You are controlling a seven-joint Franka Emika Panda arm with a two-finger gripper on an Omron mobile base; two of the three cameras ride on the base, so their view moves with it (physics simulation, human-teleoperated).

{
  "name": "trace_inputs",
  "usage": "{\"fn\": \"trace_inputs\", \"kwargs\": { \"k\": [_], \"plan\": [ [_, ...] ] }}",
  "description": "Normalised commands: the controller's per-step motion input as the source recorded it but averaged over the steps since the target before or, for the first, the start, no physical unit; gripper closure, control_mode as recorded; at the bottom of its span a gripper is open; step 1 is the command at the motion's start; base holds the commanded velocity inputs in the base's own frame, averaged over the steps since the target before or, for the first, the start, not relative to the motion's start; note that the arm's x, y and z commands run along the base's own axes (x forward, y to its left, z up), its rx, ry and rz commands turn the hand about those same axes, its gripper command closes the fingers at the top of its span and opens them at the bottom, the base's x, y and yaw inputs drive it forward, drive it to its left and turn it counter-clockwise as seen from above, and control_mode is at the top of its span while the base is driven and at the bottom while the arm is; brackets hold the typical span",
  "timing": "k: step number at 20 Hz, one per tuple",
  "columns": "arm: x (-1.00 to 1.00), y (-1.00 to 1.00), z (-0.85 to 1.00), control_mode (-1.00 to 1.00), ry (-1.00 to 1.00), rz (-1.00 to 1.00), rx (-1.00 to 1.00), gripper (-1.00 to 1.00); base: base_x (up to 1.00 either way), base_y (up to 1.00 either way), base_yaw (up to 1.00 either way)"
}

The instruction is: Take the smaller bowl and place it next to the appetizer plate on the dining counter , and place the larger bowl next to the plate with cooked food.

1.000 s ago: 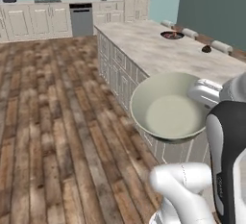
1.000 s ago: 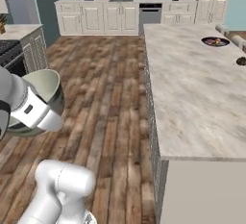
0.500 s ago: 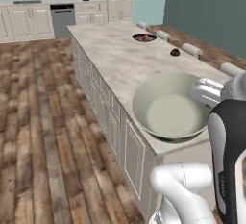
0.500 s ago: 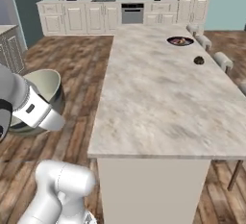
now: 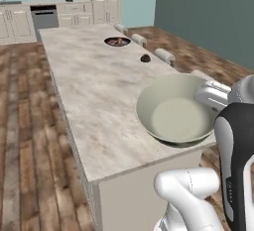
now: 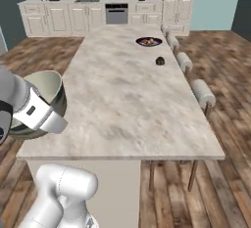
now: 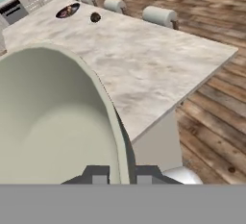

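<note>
A long worktop [image 5: 94,81] with a pale beige-grey marbled stone top runs away from the robot toward white cabinets on the far wall. Most of its surface is bare. Its near short edge lies just below the arm, and wooden floor stretches along both long sides.

Cylindrical padded stools [image 6: 202,92] line the worktop's right side in the right base view.

Far down the worktop sits a round dark plate with orange and reddish food [image 5: 117,41]. A little nearer, close to the stool-side edge, is a dark brown lumpy piece of food [image 5: 145,58]; any small white plate under it is too small to make out.

The gripper [image 7: 117,175] is clenched on the rim of the big deep grey-green bowl [image 5: 176,108], one finger inside the rim and one outside. The bowl hangs tilted over the worktop's near corner.

The left base view looks into its pale cream-green inside. The right base view shows its dark brushed outside [image 6: 56,102], beside the worktop's left edge. The hand view shows the rim passing between the two fingertips [image 7: 99,176].
</note>
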Motion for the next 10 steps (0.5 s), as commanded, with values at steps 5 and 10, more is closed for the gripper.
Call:
{"fn": "trace_inputs", "kwargs": {
  "k": [5,10],
  "plan": [
    [0.00,0.00,0.00,1.00,0.00,0.00,0.00,1.00,0.06,-1.00,-0.04],
    [0.00,0.00,0.00,1.00,0.00,0.00,0.00,1.00,0.08,-1.00,-0.01]
  ]
}}
